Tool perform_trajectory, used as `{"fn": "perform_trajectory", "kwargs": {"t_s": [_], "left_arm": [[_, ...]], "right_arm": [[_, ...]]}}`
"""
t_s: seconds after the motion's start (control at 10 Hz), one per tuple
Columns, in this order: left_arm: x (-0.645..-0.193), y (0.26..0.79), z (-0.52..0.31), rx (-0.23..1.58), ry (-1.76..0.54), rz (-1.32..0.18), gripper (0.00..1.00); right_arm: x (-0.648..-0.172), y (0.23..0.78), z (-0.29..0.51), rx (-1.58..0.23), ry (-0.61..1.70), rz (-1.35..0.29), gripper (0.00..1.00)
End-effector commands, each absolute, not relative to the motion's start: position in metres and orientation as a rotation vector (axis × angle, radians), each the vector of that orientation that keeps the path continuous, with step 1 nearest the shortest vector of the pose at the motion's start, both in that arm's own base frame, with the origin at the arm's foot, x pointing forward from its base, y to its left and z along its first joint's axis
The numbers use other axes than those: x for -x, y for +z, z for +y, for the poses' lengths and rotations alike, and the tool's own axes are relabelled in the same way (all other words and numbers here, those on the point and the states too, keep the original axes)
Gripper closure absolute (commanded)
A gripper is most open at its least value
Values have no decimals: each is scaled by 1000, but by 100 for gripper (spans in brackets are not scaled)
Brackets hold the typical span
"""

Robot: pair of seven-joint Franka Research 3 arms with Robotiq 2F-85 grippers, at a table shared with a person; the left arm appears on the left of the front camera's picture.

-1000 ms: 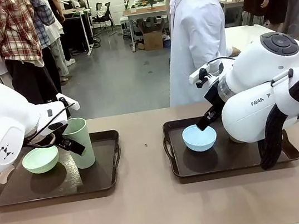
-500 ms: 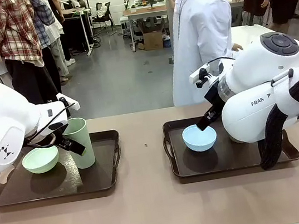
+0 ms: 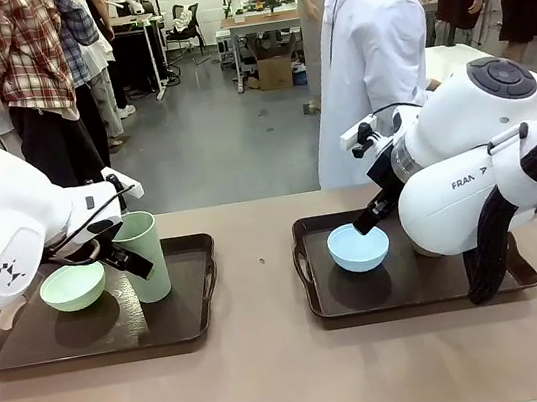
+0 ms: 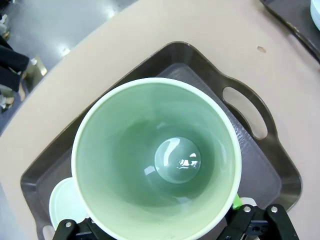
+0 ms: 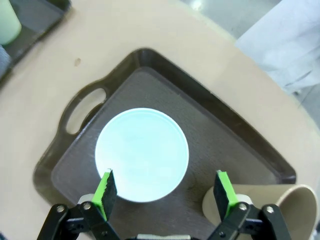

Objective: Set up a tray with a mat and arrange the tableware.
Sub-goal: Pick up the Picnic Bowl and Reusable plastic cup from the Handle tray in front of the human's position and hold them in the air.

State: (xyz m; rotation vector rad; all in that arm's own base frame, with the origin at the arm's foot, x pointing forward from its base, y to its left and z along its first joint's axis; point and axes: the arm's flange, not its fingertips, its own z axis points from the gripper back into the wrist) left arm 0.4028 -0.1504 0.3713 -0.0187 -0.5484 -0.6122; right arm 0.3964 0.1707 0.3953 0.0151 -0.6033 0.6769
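1. The left gripper (image 4: 157, 220) is spread wide on either side of the tall pale green matte handleless cup (image 4: 159, 159). One green pad (image 4: 235, 202) sits right at the cup's wall; whether it touches cannot be told.
2. This cup (image 3: 142, 256) stands upright on the left dark brown handled plastic tray (image 3: 192, 329), just beside the small pale green round bowl (image 3: 73, 287).
3. The right gripper (image 5: 165, 187) is released, with its green pads (image 5: 106, 188) apart and nothing between them. It hangs above the near rim of the small light blue round bowl (image 5: 142, 154).
4. That bowl (image 3: 358, 247) rests in the left half of the right dark brown handled tray (image 3: 415, 298), on its textured mat (image 5: 225, 135).
5. The tall brown handleless cup (image 5: 280, 205) sits near one tray corner, partly behind a finger.
6. A person in a white coat (image 3: 370, 65) stands beyond the table's far edge.
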Motion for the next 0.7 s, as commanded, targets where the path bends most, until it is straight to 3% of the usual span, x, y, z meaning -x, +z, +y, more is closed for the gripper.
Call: {"fn": "perform_trajectory", "kwargs": {"t_s": [0.0, 0.1, 0.3, 0.6], "left_arm": [[-382, 394, -152, -67, -497, -564, 0], [-358, 416, -151, -81, -401, -543, 0], [-313, 451, -140, -79, -373, -477, 0], [-256, 467, -116, -23, -337, -341, 0]], "right_arm": [[-352, 435, 157, 17, 662, -578, 0], [-330, 455, 152, 52, 502, -571, 0], [-265, 487, 134, 14, 453, -507, 0], [-190, 461, 100, -40, 469, -380, 0]]}}
